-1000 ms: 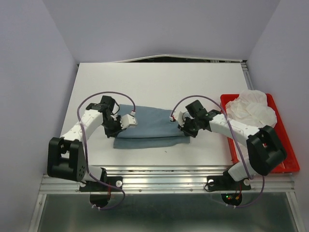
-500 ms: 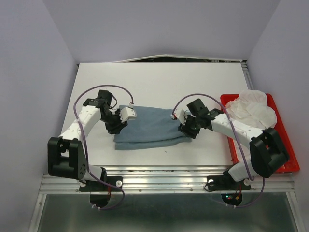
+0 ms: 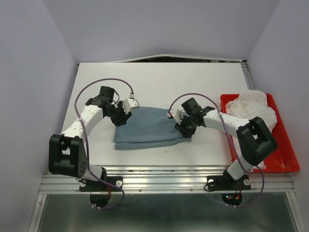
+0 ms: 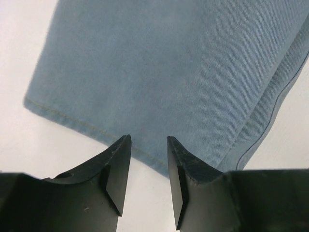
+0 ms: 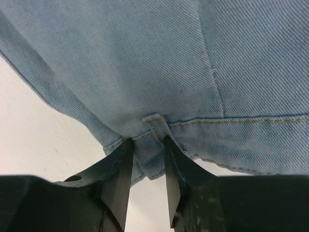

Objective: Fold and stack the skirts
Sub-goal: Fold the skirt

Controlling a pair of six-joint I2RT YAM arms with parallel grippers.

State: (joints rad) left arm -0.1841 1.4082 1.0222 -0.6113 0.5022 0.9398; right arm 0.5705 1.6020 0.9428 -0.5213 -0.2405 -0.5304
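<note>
The folded light-blue denim skirt [image 3: 147,126] lies flat in the middle of the table. My left gripper [image 3: 120,115] stands at its far left corner. In the left wrist view the left gripper [image 4: 148,145] is open and empty, its jaws just over the stitched hem of the skirt [image 4: 159,72], with bare table between them. My right gripper [image 3: 182,126] is at the skirt's right edge. In the right wrist view the right gripper [image 5: 147,145] has its jaws a little apart, astride the waistband corner by a belt loop [image 5: 157,123]. The cloth lies flat and unpinched.
A red plastic tray [image 3: 285,159] stands at the right edge of the table with crumpled white cloth [image 3: 251,108] in it. The table's near edge runs along a metal rail just in front of the skirt.
My left gripper has moved back a little, to the skirt's far left corner. My right gripper has stayed at the right edge. The skirt's left edge has settled flat.
</note>
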